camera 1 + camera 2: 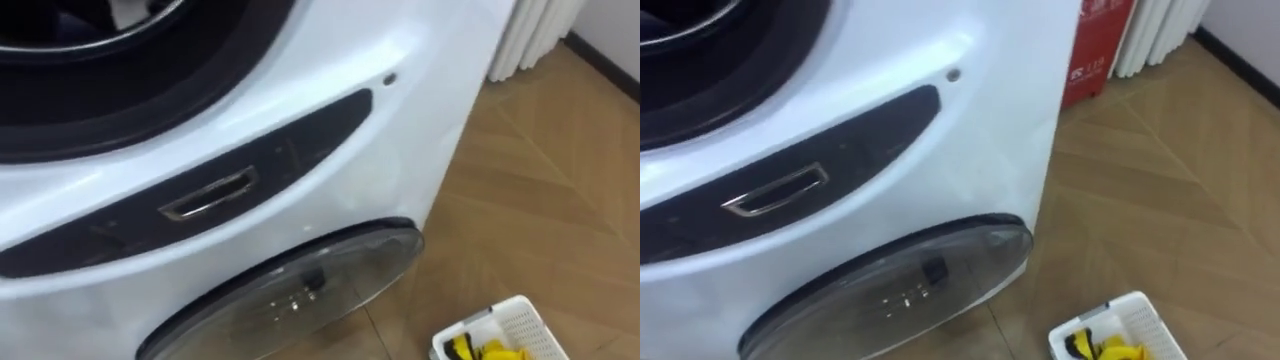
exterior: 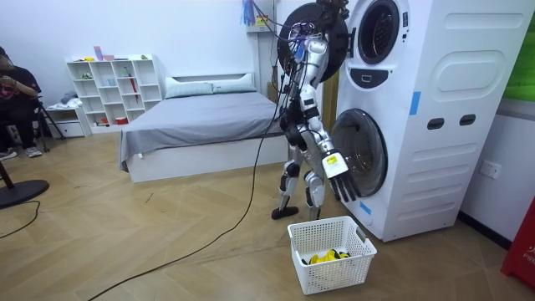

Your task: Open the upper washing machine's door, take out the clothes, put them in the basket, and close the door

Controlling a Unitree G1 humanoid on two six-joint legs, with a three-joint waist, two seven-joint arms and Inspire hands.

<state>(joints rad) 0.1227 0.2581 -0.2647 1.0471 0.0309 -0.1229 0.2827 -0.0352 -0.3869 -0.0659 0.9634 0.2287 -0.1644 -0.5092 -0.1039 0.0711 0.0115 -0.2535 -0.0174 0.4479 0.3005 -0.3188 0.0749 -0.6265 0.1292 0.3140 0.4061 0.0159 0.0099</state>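
I stand close in front of a white stacked washing machine [image 2: 435, 125]. Its upper drum opening [image 1: 100, 40] is dark, and its round door [image 2: 301, 42] hangs open. A pale scrap [image 1: 130, 10] shows at the opening's top edge; I cannot tell what it is. Below are a dark panel with a handle [image 1: 210, 195] and the lower glass door [image 1: 300, 290]. My left hand [image 2: 332, 10] points down, its fingers hidden. My right hand [image 2: 338, 171] hangs open at my side. A white basket [image 2: 334, 272] on the floor holds a yellow garment [image 2: 328, 257].
The basket [image 1: 520, 320] lies at my lower right on wooden floor. A red object [image 1: 1095, 45] and white pleated curtain [image 1: 530, 35] stand beyond the machine. Behind me are a bed [image 2: 201, 117], a white shelf [image 2: 113, 88] and a seated person [image 2: 12, 92].
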